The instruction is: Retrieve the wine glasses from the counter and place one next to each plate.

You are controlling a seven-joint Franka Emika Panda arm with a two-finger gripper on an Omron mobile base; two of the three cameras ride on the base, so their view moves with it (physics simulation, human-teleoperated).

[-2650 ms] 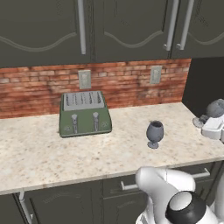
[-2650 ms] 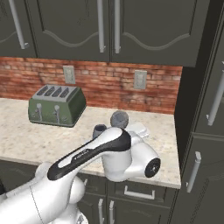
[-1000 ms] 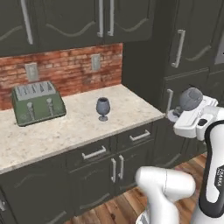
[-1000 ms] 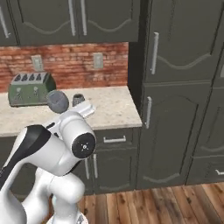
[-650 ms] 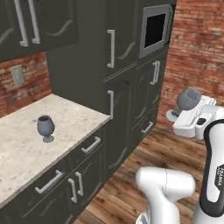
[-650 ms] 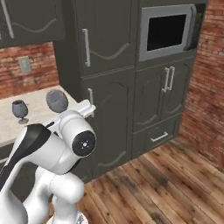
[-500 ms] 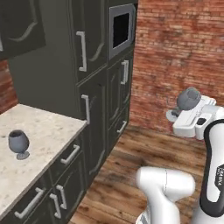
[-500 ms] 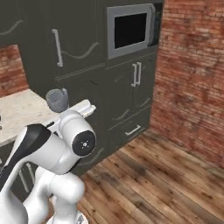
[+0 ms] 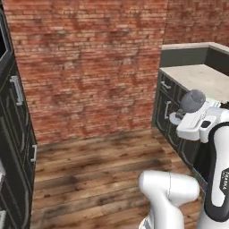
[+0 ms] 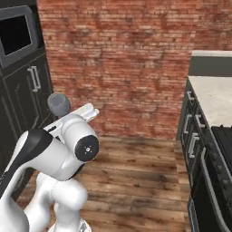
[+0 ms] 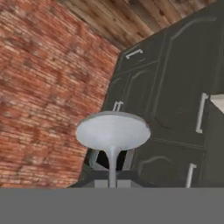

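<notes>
Gripper [image 11: 112, 168] fully closed on stem of wine glass [image 11: 113, 131]; hand view shows the round foot facing cam, stem running down betw the 2 fingertips [image 11: 94, 159]. Left base view: glass bowl [image 9: 192, 100] sits above the white hand, clear of all surfaces, held in air. Right base view: same glass [image 10: 59, 104] sticks up-left off the wrist.

Rel to gripper: brick wall [image 9: 89, 58] ahead, wood floor [image 9: 89, 165] below. Dark cabinet fronts [image 11: 175, 87] w/ silver handles lie beyond the glass in hand view. Beige speckled worktop [image 9: 197, 78] just behind and beside gripper in left base view, not touching glass. Built-in oven [image 10: 16, 34] at upper left in right base view.
</notes>
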